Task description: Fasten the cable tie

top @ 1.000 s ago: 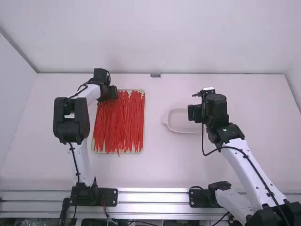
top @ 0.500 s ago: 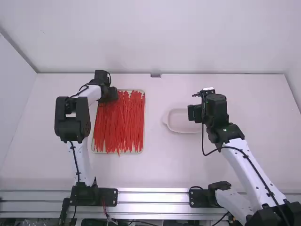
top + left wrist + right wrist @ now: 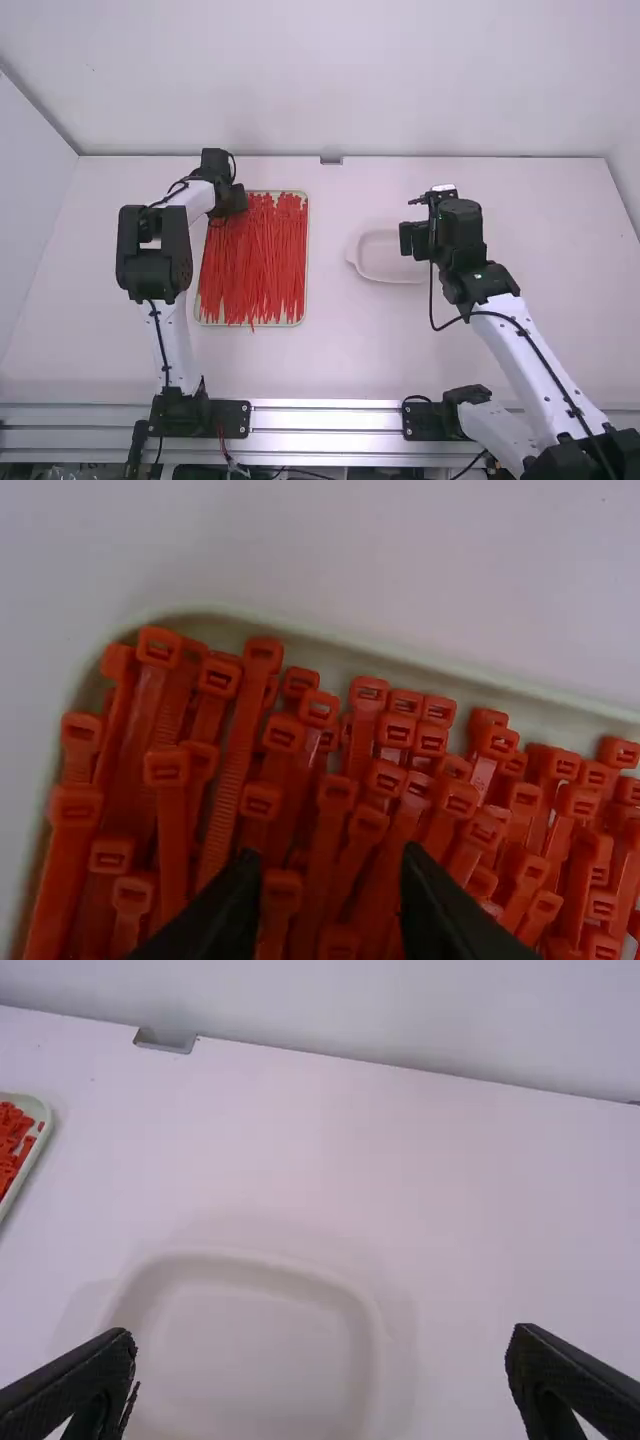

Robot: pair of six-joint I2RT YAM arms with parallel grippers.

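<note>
As the red cable ties [image 3: 255, 262] lie in a thick heap on a flat tray [image 3: 420, 665], we must first get one of them alone. The heap fills the tray, which stands on the left part of the table [image 3: 500, 200], and the square heads [image 3: 385, 695] are at the far end. The left gripper [image 3: 328, 865] hovers low over these heads near the tray's far left corner. Its jaws are spread apart with several heads between them, and we see nothing clamped. The right gripper [image 3: 318, 1355] hangs above a white dish [image 3: 250, 1265], which stands to the right of the tray and apart from it. Its jaws are released wide and carry nothing.

We judge that one tie is very light, thin and bendy along its strap, while its head is a small hard block. The plastic looks smooth, so it may slip. Neighbouring ties may also come up with it, because they lie packed and crossed. We think the best place to take hold is on the head or just behind it, where the piece is thickest and stiffest. For the fastening, the other gripper would need the pointed tail. This tail will probably droop and swing once lifted, so guiding it into the small slot asks for care.
</note>
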